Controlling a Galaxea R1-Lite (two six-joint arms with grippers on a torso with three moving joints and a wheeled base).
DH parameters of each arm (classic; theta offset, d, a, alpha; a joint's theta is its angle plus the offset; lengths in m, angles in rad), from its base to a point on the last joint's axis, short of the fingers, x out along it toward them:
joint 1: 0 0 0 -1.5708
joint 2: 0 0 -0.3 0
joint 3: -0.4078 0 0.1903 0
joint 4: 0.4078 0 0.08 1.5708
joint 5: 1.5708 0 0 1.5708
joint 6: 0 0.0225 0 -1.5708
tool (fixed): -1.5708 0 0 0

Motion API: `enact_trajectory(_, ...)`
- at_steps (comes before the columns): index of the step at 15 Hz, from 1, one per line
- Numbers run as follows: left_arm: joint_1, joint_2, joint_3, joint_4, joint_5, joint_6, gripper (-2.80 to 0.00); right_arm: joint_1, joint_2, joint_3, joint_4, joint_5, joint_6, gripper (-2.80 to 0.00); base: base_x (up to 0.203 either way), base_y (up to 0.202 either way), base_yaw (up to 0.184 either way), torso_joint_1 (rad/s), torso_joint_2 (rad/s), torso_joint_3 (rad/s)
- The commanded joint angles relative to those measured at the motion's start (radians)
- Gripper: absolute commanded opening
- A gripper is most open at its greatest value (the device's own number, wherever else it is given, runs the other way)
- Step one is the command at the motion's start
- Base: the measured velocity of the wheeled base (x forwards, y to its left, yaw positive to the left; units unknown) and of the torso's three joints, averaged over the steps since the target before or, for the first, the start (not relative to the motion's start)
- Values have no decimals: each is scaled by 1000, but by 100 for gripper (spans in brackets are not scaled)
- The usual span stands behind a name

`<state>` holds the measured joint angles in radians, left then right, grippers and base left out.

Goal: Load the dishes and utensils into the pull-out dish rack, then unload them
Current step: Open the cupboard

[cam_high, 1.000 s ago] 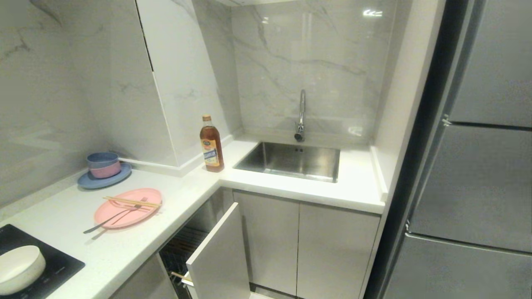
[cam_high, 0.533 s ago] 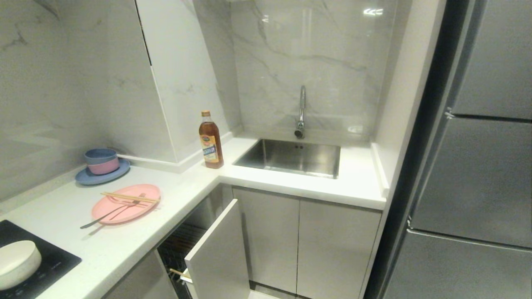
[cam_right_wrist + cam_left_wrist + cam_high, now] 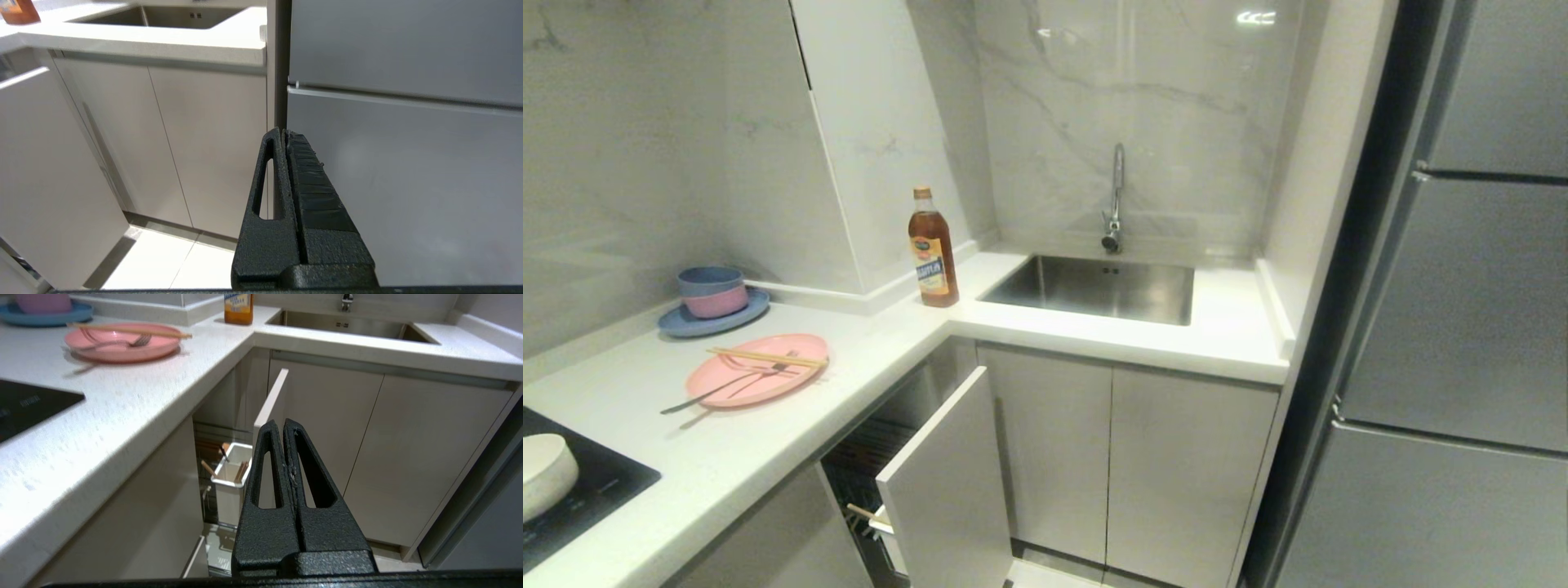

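Both grippers hang parked and clenched, holding nothing — left gripper (image 3: 283, 426) facing the pull-out dish rack (image 3: 943, 482), right gripper (image 3: 284, 136) toward the fridge (image 3: 404, 163). I judge loading not yet begun: the pink plate (image 3: 757, 380) sits on the counter (image 3: 768, 441) with chopsticks (image 3: 766, 358) and fork (image 3: 727, 385) across it — the white bowl (image 3: 543, 486) on the cooktop (image 3: 592, 490). Next I need an arm raised to the plate.

Home kitchen, stainless steel sink (image 3: 1098, 287) with chrome tap (image 3: 1114, 196) set in white stone L-shaped countertop (image 3: 849, 359), grey refrigerator (image 3: 1462, 327) right of sink, black induction hob (image 3: 588, 482) far left
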<state>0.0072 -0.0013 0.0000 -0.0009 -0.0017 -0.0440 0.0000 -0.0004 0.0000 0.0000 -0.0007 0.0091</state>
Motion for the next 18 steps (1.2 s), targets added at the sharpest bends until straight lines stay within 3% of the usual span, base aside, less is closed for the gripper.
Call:
enact_trajectory(1, 0, 1, 0, -1, 0, 0, -280, 0, 0, 0, 0, 0, 0, -280, 0, 0, 0, -239, 542, 313)
enact_trajectory(18, 0, 1, 0, -1, 0, 0, -280, 0, 0, 0, 0, -1, -1, -280, 0, 0, 0, -186, 485, 298)
